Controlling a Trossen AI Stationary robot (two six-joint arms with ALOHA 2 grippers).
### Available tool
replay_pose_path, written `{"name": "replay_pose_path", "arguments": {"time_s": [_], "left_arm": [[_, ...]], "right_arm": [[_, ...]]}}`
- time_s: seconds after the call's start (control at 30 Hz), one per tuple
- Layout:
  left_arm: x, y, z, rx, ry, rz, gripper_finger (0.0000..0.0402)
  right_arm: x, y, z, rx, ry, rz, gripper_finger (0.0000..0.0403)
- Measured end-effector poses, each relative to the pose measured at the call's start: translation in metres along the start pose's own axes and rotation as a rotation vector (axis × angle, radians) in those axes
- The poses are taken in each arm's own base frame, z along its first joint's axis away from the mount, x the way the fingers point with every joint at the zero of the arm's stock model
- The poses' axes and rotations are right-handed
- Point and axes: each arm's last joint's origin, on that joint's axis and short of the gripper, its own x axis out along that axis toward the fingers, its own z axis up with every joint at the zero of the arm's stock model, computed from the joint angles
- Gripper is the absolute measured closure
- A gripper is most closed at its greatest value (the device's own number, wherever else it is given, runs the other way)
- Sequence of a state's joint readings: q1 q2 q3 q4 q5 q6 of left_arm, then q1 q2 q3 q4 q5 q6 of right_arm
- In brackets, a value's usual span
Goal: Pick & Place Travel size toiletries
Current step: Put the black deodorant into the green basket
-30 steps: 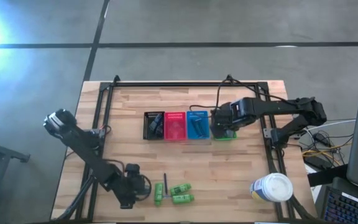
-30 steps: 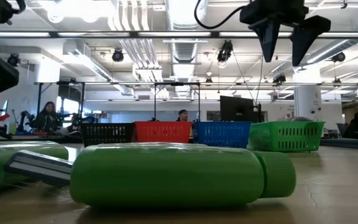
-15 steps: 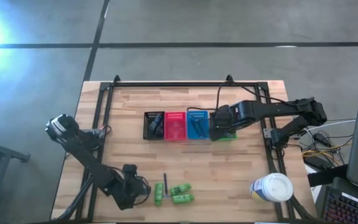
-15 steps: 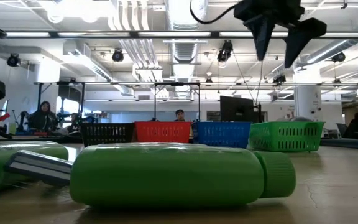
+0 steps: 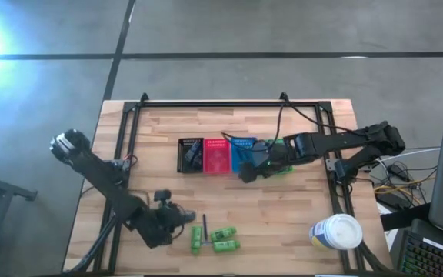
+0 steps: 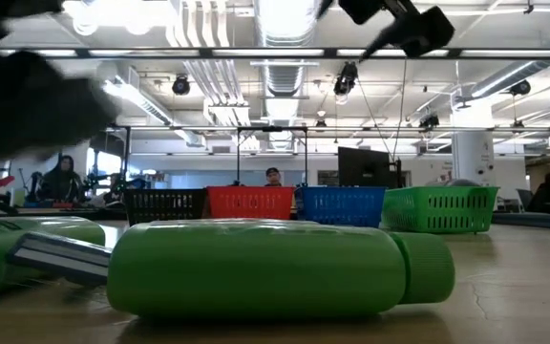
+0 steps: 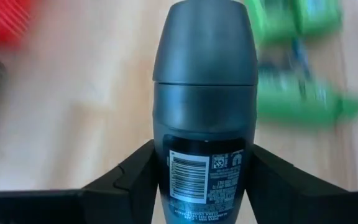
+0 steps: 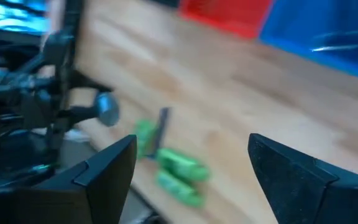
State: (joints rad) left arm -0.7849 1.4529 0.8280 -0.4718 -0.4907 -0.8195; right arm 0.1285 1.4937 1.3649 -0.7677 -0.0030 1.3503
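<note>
My left gripper (image 5: pixel 177 218) (image 7: pixel 201 155) is near the table's near edge, shut on a dark grey oval container (image 7: pixel 204 93). Just right of it lie three bright green bottles (image 5: pixel 223 233) (image 8: pixel 179 165) and a thin black stick (image 5: pixel 204 225). In the low view one green bottle (image 6: pixel 265 268) lies on its side close to the camera. My right gripper (image 5: pixel 248 173) (image 8: pixel 191 142) is open and empty. It hangs in front of the blue basket (image 5: pixel 241 153), high up in the low view (image 6: pixel 399 19). My left gripper pinches the dark grey container between its two fingers, on the lower body beside the label (image 7: pixel 204 180). The fingers lie along the container. Its rounded cap end (image 7: pixel 204 37) sticks out well beyond the fingertips (image 7: pixel 143 163).
A row of mesh baskets stands mid-table: black (image 5: pixel 190 155), red (image 5: pixel 216 156), blue, and green (image 5: pixel 284 168) partly under the right arm. A large white canister (image 5: pixel 336 231) sits at the near right corner. Bare wood lies between the baskets and the bottles.
My right gripper has swung from above the green basket toward the table's left and near edge, ending in front of the blue basket, and has tipped. My left gripper has moved a little toward the far edge and right, beside the green bottles.
</note>
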Motion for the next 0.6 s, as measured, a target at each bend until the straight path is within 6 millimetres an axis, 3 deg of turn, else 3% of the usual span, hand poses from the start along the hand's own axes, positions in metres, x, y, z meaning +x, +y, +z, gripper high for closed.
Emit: {"name": "replay_pose_path", "arguments": {"time_s": [0.17,0.37,0.6], "left_arm": [[-0.011,0.033,0.044,0.055,-0.183,0.044,0.0203],[-0.006,0.071,0.087,0.129,-0.259,0.077,0.0203],[0.005,0.085,0.108,0.220,-0.228,0.052,0.0203]], "right_arm": [[0.018,0.012,-0.010,0.018,0.008,0.200,0.0109],[0.042,0.017,-0.020,0.015,0.029,0.205,0.0104],[0.045,0.025,-0.025,0.009,-0.031,0.206,0.0073]]}}
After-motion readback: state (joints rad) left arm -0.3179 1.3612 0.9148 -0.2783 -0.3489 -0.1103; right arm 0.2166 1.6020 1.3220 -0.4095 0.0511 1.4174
